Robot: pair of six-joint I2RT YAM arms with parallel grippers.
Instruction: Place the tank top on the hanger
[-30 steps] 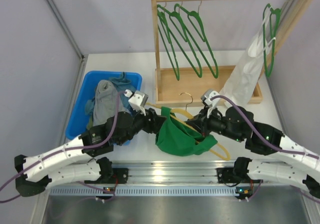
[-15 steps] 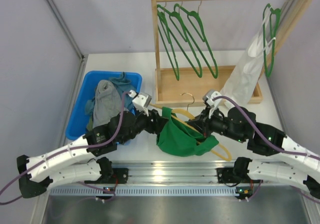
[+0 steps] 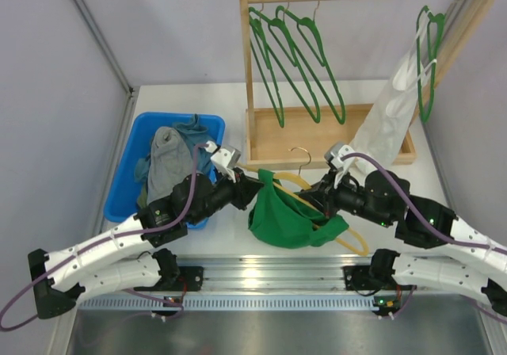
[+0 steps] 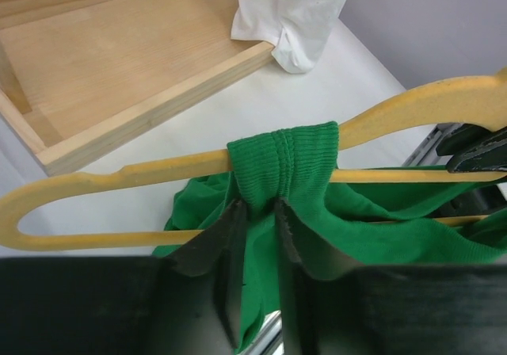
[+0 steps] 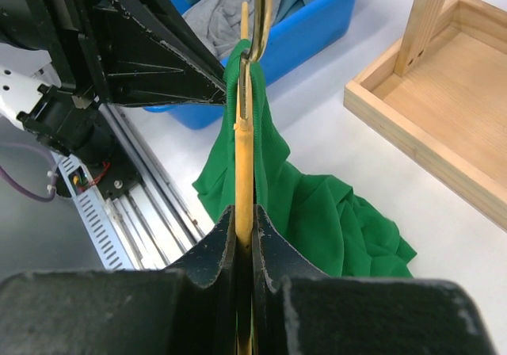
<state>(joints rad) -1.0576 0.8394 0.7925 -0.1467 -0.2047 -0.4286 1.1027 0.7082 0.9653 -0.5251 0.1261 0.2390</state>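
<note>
We saw the left fingers (image 4: 228, 248) nearly closed on a fold of the top (image 4: 282, 158), just below where one strap wrapped over the hanger (image 4: 135, 177) arm. The right fingers (image 5: 215, 260) were clamped tight on the hanger's far arm. The rest of the top hung bunched under the bar, between the two sets of fingers, and we saw no second strap on.

Risks as we judged them:
- A pull by the left fingers toward the arm's rounded end could slide the strap straight off.
- The pinch looked shallow, so the fabric could slip free.
- A hard tug could twist the thin hanger in the right fingers.
- The loose bulk could drag on the tabletop (image 4: 261, 109) and snag.
</note>
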